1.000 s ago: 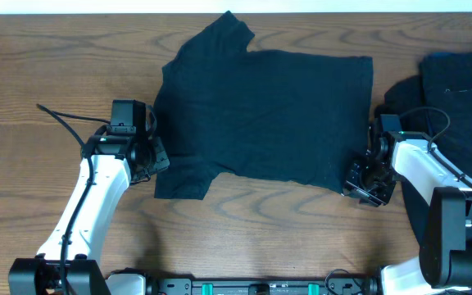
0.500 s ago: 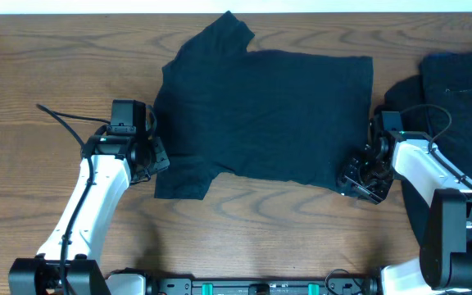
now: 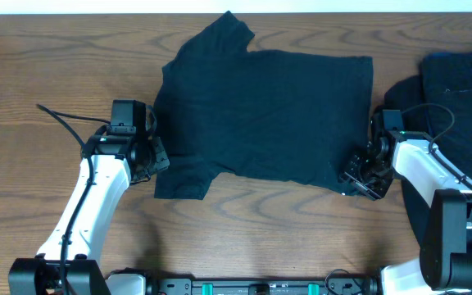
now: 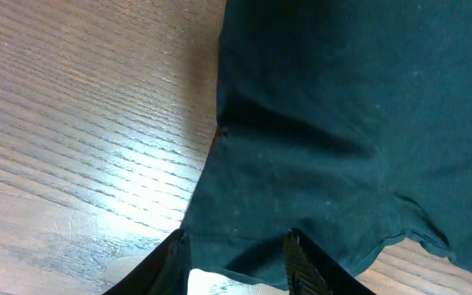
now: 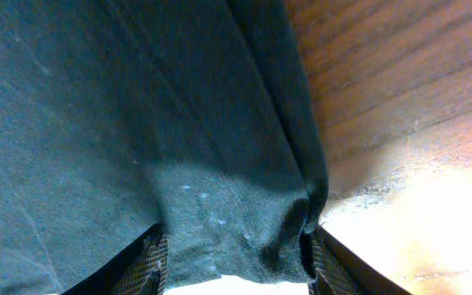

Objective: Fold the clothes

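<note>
The T-shirt point(image 3: 260, 115) is dark navy, nearly black, and lies flat mid-counter. One short sleeve point(image 3: 228, 31) points toward the far edge and the other point(image 3: 180, 182) toward the robot. Its straight hem faces right.

The left gripper point(image 3: 156, 156) hovers part open above the near sleeve's edge, and the gap between its fingers point(image 4: 300, 262) is empty. The right gripper point(image 3: 352, 180) sits at the near hem corner. Fabric bunches between its fingers point(image 5: 152, 260), but I cannot tell whether they are clamped.

A second dark garment point(image 3: 465, 78) lies just beyond the hem, so only a narrow strip is free there. The bare counter point(image 3: 39, 65) is open to the left, and also in front between the arms. The far sleeve nearly reaches the counter's back edge.
</note>
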